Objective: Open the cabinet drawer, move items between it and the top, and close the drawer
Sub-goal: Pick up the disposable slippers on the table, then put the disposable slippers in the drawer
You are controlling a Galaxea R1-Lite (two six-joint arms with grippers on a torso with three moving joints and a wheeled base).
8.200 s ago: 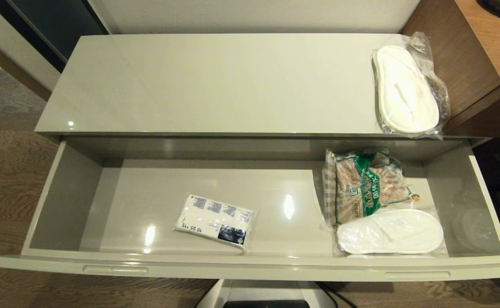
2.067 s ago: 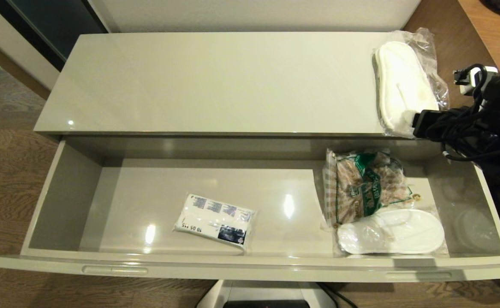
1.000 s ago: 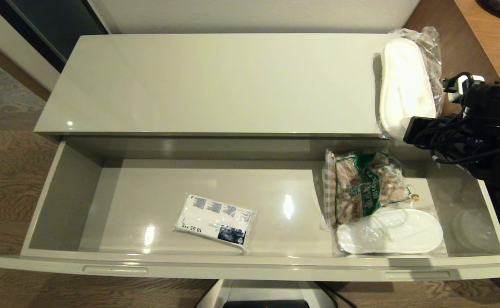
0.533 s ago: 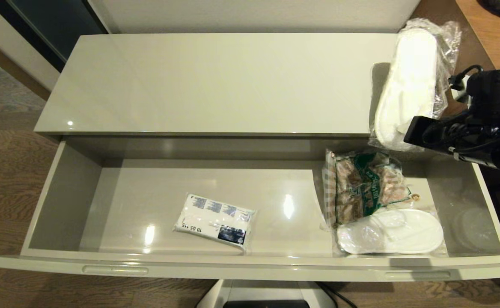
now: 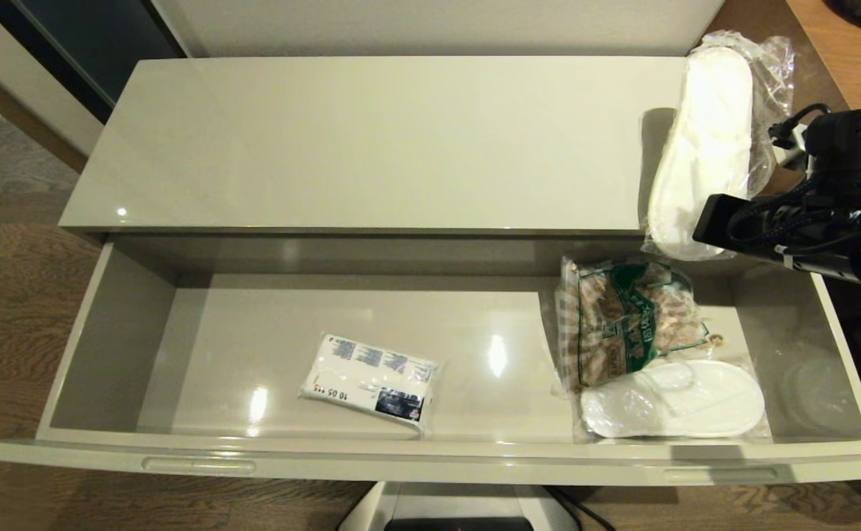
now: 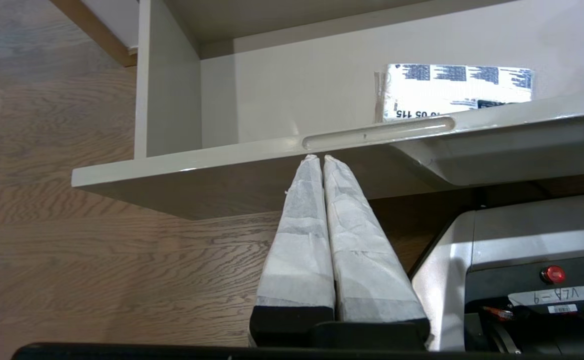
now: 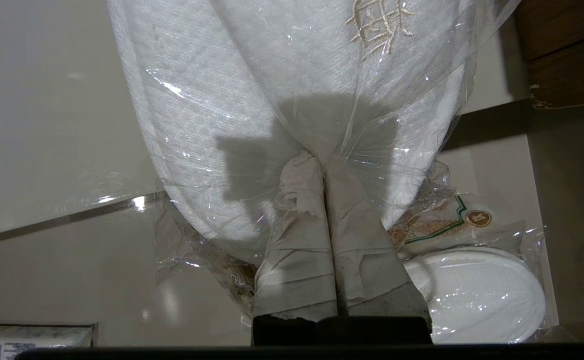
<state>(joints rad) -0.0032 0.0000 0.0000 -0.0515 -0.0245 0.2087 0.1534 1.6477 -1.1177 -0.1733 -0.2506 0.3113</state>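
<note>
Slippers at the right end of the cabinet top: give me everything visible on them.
The wrapped slippers are flat, white and fabric-like, with beige embroidery, sealed in crinkly clear plastic. The pack lies lengthwise across the right end of the cabinet top, its near end jutting past the front edge above the open drawer. The right gripper is shut on the wrap at that near end, fingers pinching gathered plastic. Whether it rests on the top or is lifted cannot be told.

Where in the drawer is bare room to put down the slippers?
Bare floor lies left of the tissue pack, and between it and the snack bag. The drawer's right end is crowded: snack bag and wrapped slippers.
</note>
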